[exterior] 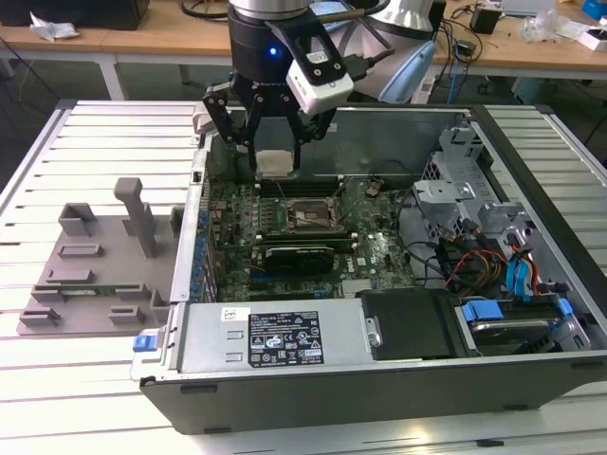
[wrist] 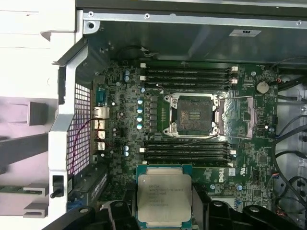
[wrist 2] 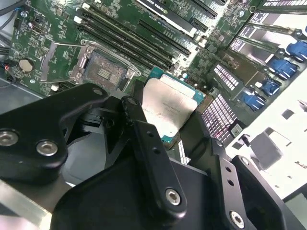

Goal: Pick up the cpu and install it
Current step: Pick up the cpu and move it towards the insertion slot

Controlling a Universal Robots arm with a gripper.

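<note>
Near the top centre of the exterior view, the tool (exterior: 275,156) is hanging over the open computer case (exterior: 398,128). Its black fingers (exterior: 254,142) are pressing in from two sides and clamping the cpu (exterior: 275,162) by its edges. The chip is being carried flat, metal plate upward. Gripping it by the rim probably keeps the underside untouched and the chip level for seating.

It is hovering clear of the motherboard (exterior: 375,251) and is not yet in the socket (exterior: 302,216). In the first wrist view the cpu (wrist: 164,196) is sitting apart from the socket (wrist: 194,115), with a row of memory slots (wrist: 184,151) lying between them. The socket is standing bare with its metal retaining frame (wrist: 238,117) swung aside, presumably so the chip can go straight down into it.

A white slatted surface (exterior: 85,142) is carrying the case, and a grey fixture tray (exterior: 95,265) is resting on it at the exterior view's left. Wooden benches (exterior: 531,52) are running along the top edge of that view, cluttered with cables and small gear.
</note>
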